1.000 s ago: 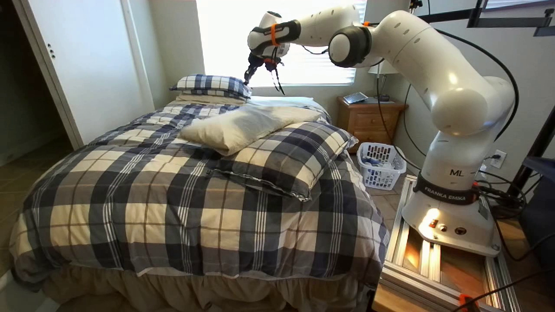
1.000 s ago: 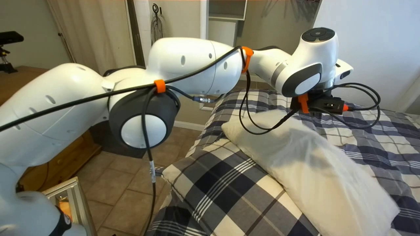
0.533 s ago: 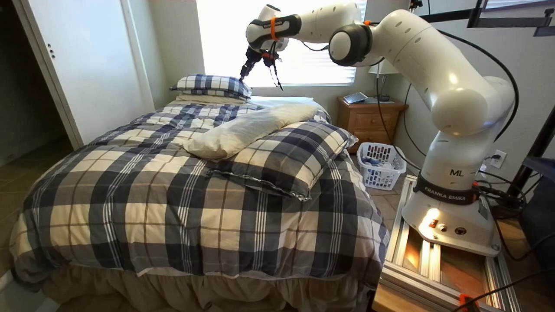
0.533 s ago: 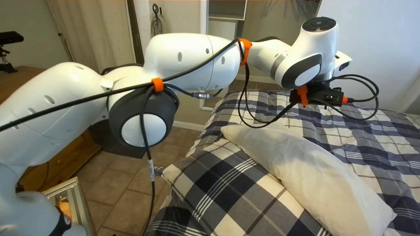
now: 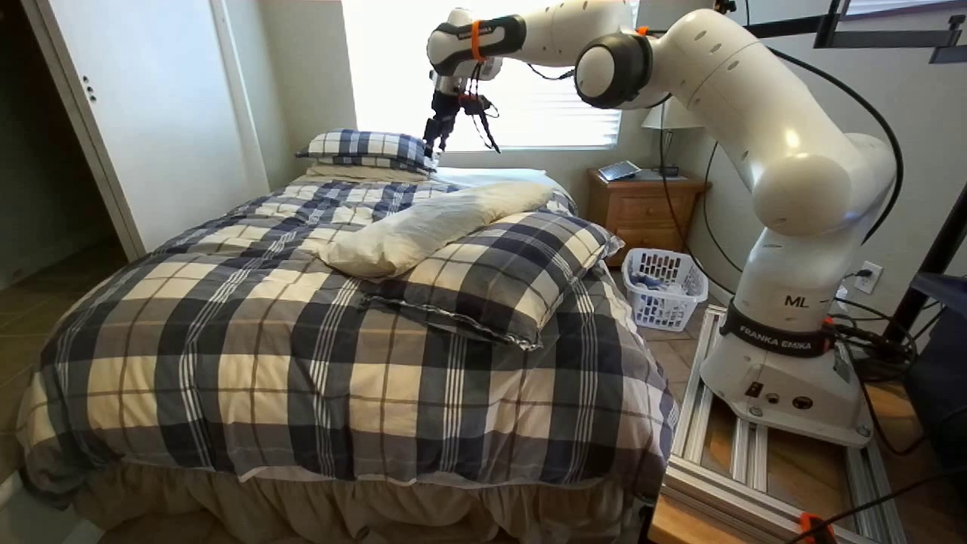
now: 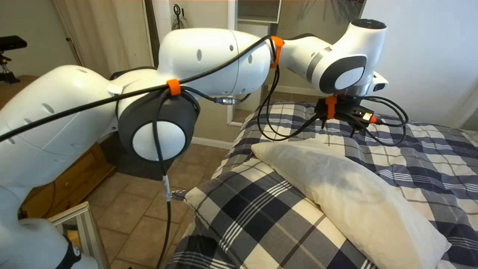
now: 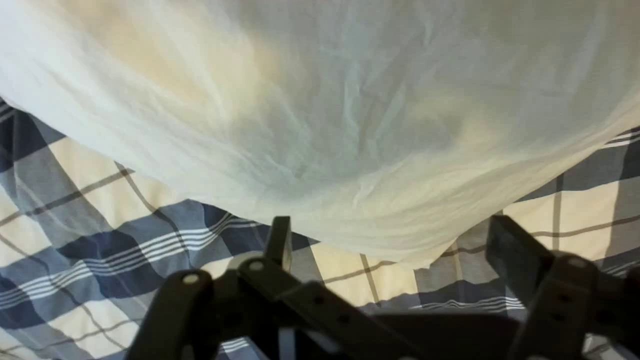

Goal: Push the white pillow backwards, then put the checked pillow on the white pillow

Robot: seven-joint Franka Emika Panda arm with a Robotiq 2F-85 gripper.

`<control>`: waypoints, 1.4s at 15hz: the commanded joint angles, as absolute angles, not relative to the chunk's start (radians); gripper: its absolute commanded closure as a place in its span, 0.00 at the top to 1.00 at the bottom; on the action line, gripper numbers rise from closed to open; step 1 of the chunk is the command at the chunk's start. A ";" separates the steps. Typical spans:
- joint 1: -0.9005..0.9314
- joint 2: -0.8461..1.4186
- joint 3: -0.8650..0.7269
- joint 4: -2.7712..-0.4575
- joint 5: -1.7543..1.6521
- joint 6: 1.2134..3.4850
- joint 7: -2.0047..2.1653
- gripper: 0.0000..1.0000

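Observation:
The white pillow (image 5: 438,227) lies slantwise across the bed, its near long side against the checked pillow (image 5: 506,272); whether it rests partly on top of it I cannot tell. In an exterior view the white pillow (image 6: 347,190) looks rounded and slumped beside the checked pillow (image 6: 276,220). Above the bed, on the far side of the white pillow, hangs my gripper (image 6: 338,129), pointing down. From the wrist, the gripper (image 7: 395,240) shows its two fingers spread wide with nothing between them. Below them lies an edge of the white pillow (image 7: 325,125), apart from the fingers.
A plaid bedspread (image 5: 264,363) covers the bed. Another plaid pillow (image 5: 370,147) lies at the bed's head. Beside the bed stand a white laundry basket (image 5: 668,313) and a wooden nightstand (image 5: 642,208). Black cables (image 6: 283,138) loop below the wrist.
The white pillow's raised upper edge has sunk and the pillow has settled lower. My gripper has moved along level, swung to point straighter down, and its fingers have spread apart.

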State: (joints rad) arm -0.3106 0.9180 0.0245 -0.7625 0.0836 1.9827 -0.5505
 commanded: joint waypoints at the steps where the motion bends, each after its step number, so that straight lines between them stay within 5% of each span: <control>1: -0.267 0.886 -0.017 -0.842 0.060 1.979 -0.414 1.00; 11: -0.256 0.919 -0.012 -0.831 0.082 1.992 -0.396 1.00; 21: -0.079 0.698 -0.027 -1.262 0.034 2.070 -0.105 1.00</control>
